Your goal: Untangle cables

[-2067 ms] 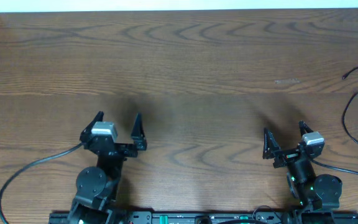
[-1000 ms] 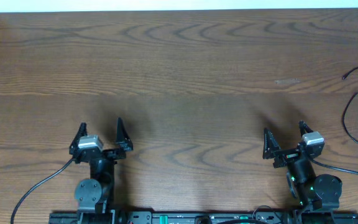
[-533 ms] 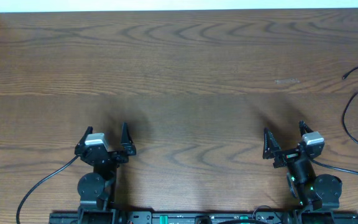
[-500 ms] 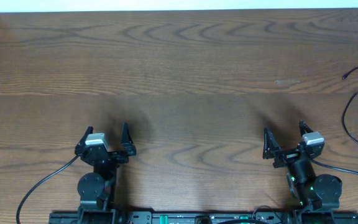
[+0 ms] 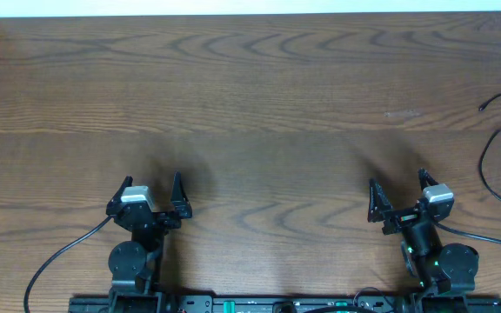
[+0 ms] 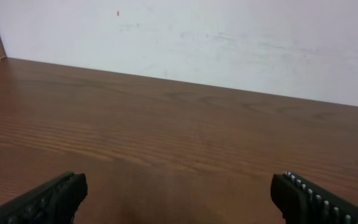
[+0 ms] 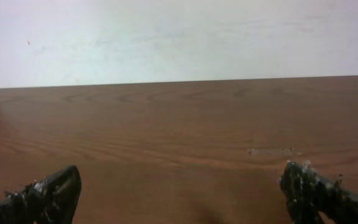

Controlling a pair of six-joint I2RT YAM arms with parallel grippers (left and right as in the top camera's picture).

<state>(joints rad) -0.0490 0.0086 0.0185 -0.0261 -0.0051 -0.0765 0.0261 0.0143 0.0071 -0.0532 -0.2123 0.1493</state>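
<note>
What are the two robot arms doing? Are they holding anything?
Not right now. The left gripper and the right gripper are both open and empty, held up near the front edge of the wooden table. The only thing to work on is a thin black cable curving in at the table's far right edge, closer to the right arm. Neither gripper touches it, so the untangling is not under way.

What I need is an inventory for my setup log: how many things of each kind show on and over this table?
Black two-finger grippers: 2, left gripper and right gripper, both open.
Thin black cable stretches at the right edge: 2, a plug-tipped end and a loop; possibly one cable.
Brown wooden table: 1.
Total: 5.
</note>
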